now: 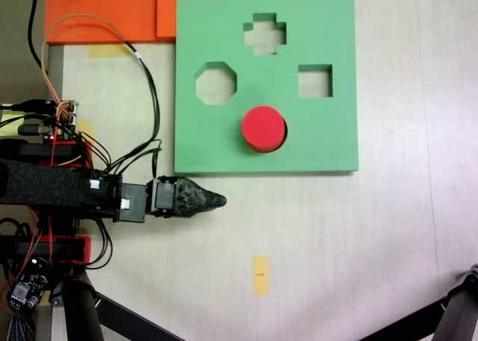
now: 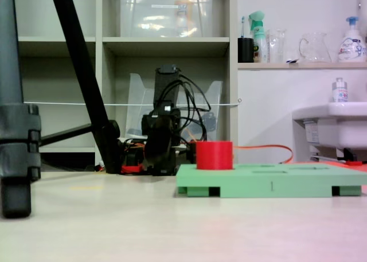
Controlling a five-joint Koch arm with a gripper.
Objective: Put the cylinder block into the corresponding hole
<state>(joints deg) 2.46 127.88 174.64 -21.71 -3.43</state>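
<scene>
The red cylinder block (image 1: 263, 128) rests off-centre over the circular hole (image 1: 278, 144) of the green foam board (image 1: 328, 132), not in it, its top standing well proud of the board's surface, as the low fixed view (image 2: 214, 155) shows. The octagonal, cross-shaped and square cutouts gape around it. The gripper (image 1: 216, 200) rests low over the table, just off the board's near-left corner in the overhead-like fixed view, apart from the block. Its jaws overlap into one dark point, so I cannot tell whether they are parted.
</scene>
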